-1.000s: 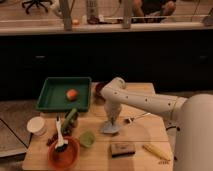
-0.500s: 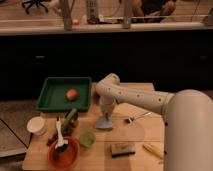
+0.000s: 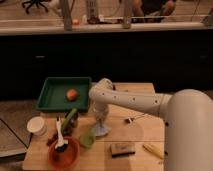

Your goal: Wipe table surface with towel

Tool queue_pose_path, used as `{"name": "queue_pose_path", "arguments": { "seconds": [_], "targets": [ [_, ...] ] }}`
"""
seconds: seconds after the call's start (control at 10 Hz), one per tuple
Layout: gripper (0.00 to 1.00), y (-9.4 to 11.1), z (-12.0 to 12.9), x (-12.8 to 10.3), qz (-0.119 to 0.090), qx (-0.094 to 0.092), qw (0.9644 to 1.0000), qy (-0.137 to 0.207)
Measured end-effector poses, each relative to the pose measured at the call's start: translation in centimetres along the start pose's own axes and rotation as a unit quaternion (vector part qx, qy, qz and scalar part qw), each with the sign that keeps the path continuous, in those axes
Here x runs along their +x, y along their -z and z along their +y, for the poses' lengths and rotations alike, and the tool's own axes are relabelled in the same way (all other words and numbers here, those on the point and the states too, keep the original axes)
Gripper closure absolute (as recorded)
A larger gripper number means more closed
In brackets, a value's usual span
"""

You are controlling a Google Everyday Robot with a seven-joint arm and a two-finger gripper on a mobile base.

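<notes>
Pale grey-blue cloth, the towel [image 3: 101,131], is held bunched against the light wooden surface [image 3: 97,158] by the gripper [image 3: 100,123], whose fingers are closed narrowly on its peak. A small green cup [image 3: 87,139] is seen just left of the fingers, a brown sponge [image 3: 121,149] nearer and to their right, and a dark green tray [image 3: 52,96] beyond them to the left.

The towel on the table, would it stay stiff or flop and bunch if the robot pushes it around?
Probably floppy: the towel shows soft folds beneath the hand, which is low, directly over it. It looks light, so it should likely slide over the smooth wooden table surface, perhaps bunching at its edges.
</notes>
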Motion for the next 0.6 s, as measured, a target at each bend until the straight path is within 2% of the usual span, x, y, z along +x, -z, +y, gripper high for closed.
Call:
{"name": "queue_pose_path", "arguments": {
  "seconds": [0.2, 0.3, 0.4, 0.6],
  "targets": [
    [1.00, -0.1, 2.3, -0.5, 0.000, -0.003, 0.9999, -0.017],
    [1.00, 0.0, 4.4, -0.3, 0.003, -0.005, 0.9992, -0.039],
    [1.00, 0.2, 6.1, 0.3, 0.008, -0.007, 0.9983, -0.057],
    [1.00, 0.3, 7.4, 1.9, 0.017, -0.008, 0.9973, -0.072]
  ]
}}
